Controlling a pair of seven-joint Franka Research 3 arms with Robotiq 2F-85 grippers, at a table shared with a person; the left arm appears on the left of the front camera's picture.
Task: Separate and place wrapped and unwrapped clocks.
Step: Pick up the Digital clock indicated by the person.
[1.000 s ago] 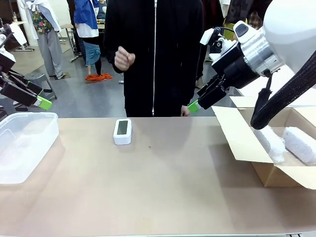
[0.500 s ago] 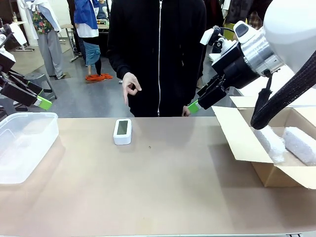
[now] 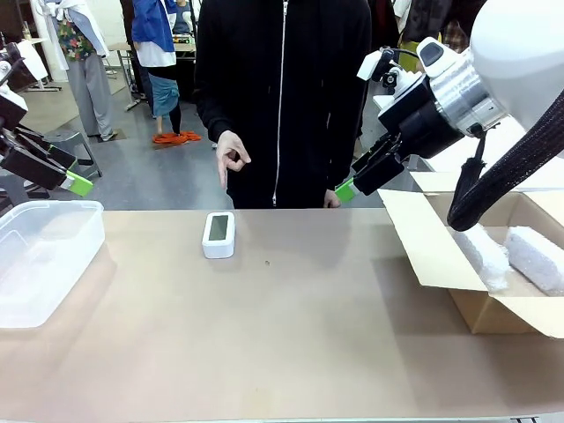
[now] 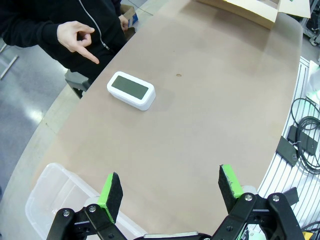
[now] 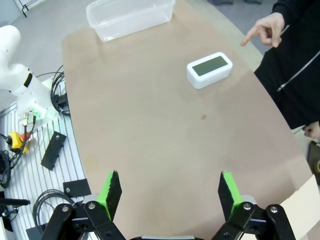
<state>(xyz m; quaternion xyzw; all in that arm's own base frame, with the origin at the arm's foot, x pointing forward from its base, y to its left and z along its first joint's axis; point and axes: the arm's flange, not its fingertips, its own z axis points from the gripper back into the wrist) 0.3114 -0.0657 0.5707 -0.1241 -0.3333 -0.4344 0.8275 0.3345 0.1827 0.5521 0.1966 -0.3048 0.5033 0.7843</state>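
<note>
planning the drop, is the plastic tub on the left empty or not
Empty: the tub is clear and its bottom bare in the front view; the clock lies on the table outside it.

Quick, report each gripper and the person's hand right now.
Left gripper: open, holding nothing.
Right gripper: open, holding nothing.
Person's pointing hand: empty, finger aimed toward the white clock.

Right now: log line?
left gripper open; right gripper open; bare clock on table; hand pointing toward it; wrapped bundles in box
</note>
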